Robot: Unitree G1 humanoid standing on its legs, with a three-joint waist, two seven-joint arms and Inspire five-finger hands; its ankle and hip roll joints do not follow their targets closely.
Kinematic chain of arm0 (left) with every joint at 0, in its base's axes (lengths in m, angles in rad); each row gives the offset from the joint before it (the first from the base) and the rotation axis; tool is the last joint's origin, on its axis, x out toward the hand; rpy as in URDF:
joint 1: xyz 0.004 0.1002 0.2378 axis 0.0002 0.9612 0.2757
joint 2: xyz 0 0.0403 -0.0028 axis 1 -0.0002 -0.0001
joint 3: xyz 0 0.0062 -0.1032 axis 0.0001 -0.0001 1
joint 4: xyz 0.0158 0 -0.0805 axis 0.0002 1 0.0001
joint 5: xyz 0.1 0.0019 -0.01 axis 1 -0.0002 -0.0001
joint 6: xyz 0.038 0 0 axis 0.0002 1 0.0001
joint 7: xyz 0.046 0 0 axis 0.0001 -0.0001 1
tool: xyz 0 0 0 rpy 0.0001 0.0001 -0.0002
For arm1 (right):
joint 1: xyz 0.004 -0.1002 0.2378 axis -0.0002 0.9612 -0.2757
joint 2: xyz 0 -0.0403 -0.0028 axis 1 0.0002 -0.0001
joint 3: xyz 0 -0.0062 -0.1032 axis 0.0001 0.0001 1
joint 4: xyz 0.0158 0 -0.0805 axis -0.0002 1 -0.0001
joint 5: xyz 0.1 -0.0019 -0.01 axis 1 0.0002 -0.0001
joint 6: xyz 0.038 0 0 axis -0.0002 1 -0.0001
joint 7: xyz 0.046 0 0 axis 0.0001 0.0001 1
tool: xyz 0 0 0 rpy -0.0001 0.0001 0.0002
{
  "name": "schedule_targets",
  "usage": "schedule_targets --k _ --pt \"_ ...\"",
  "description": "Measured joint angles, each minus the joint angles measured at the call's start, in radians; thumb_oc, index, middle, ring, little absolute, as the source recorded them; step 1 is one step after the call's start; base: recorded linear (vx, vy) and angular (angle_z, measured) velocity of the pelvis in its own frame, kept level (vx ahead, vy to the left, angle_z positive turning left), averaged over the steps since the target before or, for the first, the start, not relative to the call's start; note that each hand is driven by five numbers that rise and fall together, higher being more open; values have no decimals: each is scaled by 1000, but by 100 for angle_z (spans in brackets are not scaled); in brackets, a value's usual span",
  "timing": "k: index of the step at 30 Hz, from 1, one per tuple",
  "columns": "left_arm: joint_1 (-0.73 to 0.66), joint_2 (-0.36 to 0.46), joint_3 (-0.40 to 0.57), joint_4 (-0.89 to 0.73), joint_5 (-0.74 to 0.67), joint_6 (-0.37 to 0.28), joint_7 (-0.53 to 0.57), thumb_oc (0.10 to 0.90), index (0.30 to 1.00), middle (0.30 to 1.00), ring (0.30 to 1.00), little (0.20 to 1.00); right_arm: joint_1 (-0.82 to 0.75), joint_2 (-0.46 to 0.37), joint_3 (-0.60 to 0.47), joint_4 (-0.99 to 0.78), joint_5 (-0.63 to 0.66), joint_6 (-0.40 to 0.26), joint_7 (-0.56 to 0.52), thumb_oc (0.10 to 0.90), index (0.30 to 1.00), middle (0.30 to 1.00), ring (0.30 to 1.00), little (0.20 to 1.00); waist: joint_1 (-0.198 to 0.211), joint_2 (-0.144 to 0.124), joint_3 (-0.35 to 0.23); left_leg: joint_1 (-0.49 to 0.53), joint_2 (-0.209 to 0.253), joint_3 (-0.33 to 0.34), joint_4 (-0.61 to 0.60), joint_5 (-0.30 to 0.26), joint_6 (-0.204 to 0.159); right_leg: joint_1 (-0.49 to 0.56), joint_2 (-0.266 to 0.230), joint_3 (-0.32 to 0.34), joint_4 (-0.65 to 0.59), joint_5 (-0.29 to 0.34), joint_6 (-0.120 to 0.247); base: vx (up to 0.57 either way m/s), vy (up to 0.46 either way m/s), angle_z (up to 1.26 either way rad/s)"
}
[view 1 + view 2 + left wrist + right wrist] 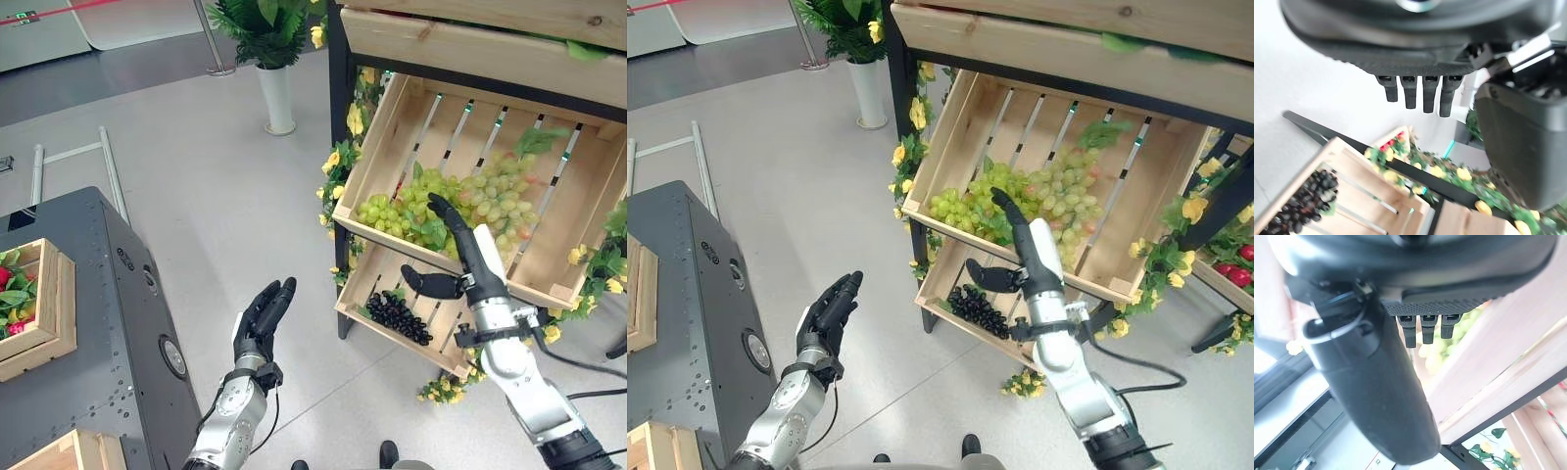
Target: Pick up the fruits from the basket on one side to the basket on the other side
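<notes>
Left hand (263, 318) hovers over smooth grey floor (196, 176), fingers straight, holding nothing. Right hand (460, 245) reaches into the slatted wooden crate (588, 186), fingers extended over knobbly green grapes (441, 201) by its front edge, thumb spread. Black grapes (397, 315) lie in the lower crate (446, 318). White vase (277, 98) stands behind.

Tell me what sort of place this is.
Probably a mock fruit shop set up indoors for a demo: a tilted wooden crate of green grapes on a black rack, a lower crate of dark grapes, yellow flower garlands, a potted plant on smooth grey floor.
</notes>
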Motion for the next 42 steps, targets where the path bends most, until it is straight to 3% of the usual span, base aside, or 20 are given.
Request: schedule_targets --k 7,17,23,28,32,35,37,38,39,41,42 --pt "39 0 -3 -1 -5 0 1 800 900 900 900 900 2 1 25 -18 -150 -138 -188 800 900 900 900 900 16 14 0 -3 1 -5 0 -3 4 0 0 -4 0 0 0 18 -17 1" --pt "39 1 -6 -19 -6 0 -6 800 900 900 900 900 1 -1 131 -18 -167 -232 -190 800 900 900 900 900 45 21 1 -13 2 -24 0 4 -5 0 2 -28 0 -4 -4 19 -56 6" --pt "42 24 -38 -20 -5 0 -27 800 900 900 900 900 2 -4 221 -12 12 -256 -63 800 900 900 900 900 70 24 1 -29 5 -62 1 8 -9 2 3 -61 0 -8 -7 33 -90 16" --pt "87 27 -43 -23 -5 0 -44 800 900 900 900 900 10 12 233 6 177 -248 53 800 900 900 900 900 80 27 3 -41 8 -82 4 10 -9 1 5 -83 0 -12 -9 24 -100 14" --pt "111 27 -45 -24 -5 0 -43 800 900 900 900 900 18 10 235 30 343 -197 199 800 900 900 900 900 85 40 13 -73 9 -129 12 22 -12 -5 1 -132 0 -21 -11 -34 -75 34" --pt "101 26 -51 -24 -6 0 -30 800 900 900 900 900 17 5 248 75 397 -148 284 800 900 900 900 900 114 61 28 -119 8 -127 44 34 -18 -7 -2 -179 0 -26 -12 -17 -10 56" --pt "75 24 -67 -6 -6 1 -27 800 900 900 900 900 20 -9 272 97 426 -124 315 800 900 900 900 900 112 73 38 -174 -3 -73 91 57 -6 11 -20 -263 4 -34 -11 -11 22 114" --pt "50 23 -79 -1 -6 3 -33 800 900 900 900 900 20 -17 276 104 428 -112 326 800 900 900 900 900 113 86 57 -193 -4 23 92 72 20 34 -21 -311 5 -47 -12 6 107 160" --pt "11 21 -87 32 -5 7 -58 800 900 900 900 900 21 -22 278 118 437 -98 326 800 900 900 900 900 110 82 75 -208 25 165 119 29 38 64 -34 -383 7 -52 -16 -5 125 156" --pt "-35 23 -102 79 -4 21 -83 800 900 900 900 900 18 -7 289 155 462 -85 325 800 900 900 900 900 101 41 93 -190 35 308 124 -16 48 93 -79 -468 10 -65 -2 57 168 133" --pt "-41 25 -108 84 -1 33 -96 800 900 900 900 900 13 -11 293 172 462 -78 324 800 900 900 900 900 100 24 103 -168 18 338 118 -8 38 86 -110 -467 41 -90 24 88 218 95"
